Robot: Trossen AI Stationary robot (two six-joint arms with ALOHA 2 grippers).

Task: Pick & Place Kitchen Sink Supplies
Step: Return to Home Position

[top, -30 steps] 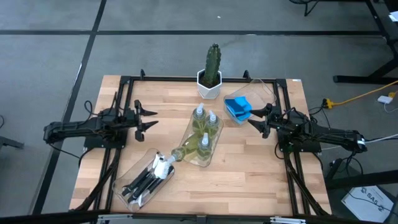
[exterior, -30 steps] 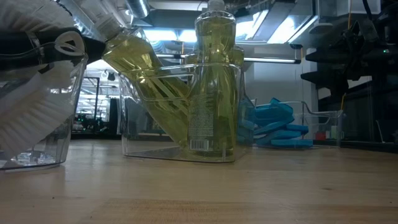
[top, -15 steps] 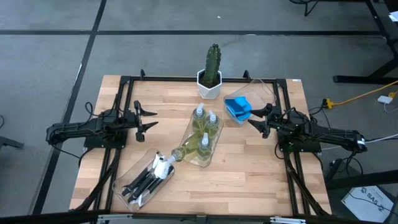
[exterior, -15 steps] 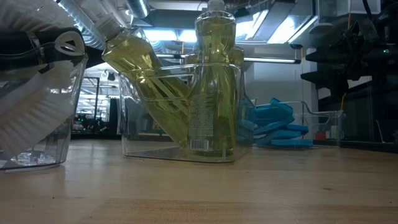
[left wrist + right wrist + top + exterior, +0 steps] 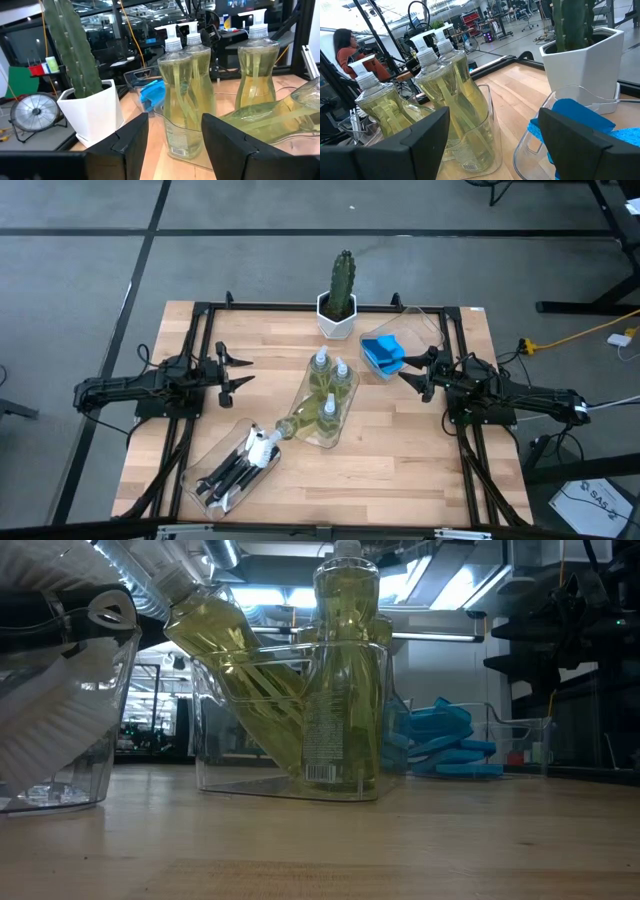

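From above, a cactus [image 5: 342, 280] is standing at the table's [image 5: 400, 455] far edge. Bottles [image 5: 328, 385], blue sponges [image 5: 382, 352] and brushes [image 5: 235, 468] are sitting in clear trays [image 5: 325, 442]. Low down, a yellow-green bottle [image 5: 225, 645] is leaning sideways. In the wrist views, the left claw [image 5: 175, 120] and right claw [image 5: 492, 117] are partly open on either side of the trays, gripping nothing.

**Four Cameras Around One Bench**

The high view looks straight down from far above and takes in the whole pale wooden bench [image 5: 400, 470]. The low view sits level at bench-top height, very near the clear bottles of yellow-green liquid [image 5: 345, 670] at centre frame. The left wrist view peers past the left gripper [image 5: 174, 120] and the right wrist view past the right gripper [image 5: 493, 114], from opposite sides. Both share those bottles and the green cactus in a white pot [image 5: 70, 50].
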